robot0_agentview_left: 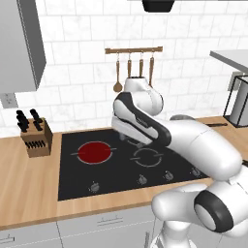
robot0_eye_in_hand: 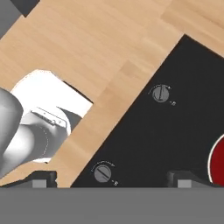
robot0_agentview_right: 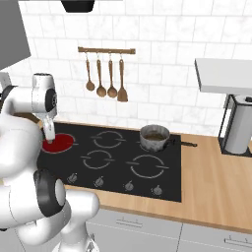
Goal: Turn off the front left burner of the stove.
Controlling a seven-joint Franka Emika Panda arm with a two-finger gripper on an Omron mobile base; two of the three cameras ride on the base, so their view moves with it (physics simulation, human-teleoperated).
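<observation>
The stove (robot0_agentview_left: 72, 186) is a flat black glass cooktop set in a wooden counter. Its front left burner (robot0_agentview_left: 95, 152) glows solid red and also appears as a red disc (robot0_agentview_right: 58, 142) and a red arc (robot0_eye_in_hand: 218, 162). My gripper (robot0_eye_in_hand: 113, 179) hangs over the cooktop just beside the lit burner (robot0_agentview_right: 49, 139), open, its fingertips (robot0_eye_in_hand: 43, 178) wide apart with nothing between them. Below it lie the leftmost knob (robot0_eye_in_hand: 161, 93) and the second knob (robot0_eye_in_hand: 103, 173). The knob row (robot0_agentview_left: 142, 179) runs along the stove's front edge.
A steel pot (robot0_agentview_right: 154, 137) with a dark handle sits on the back right burner. A knife block (robot0_agentview_left: 36, 138) stands left of the stove. Wooden utensils hang from a wall rail (robot0_agentview_left: 133, 50). A paper towel stand (robot0_agentview_right: 238, 130) is at the right under a shelf.
</observation>
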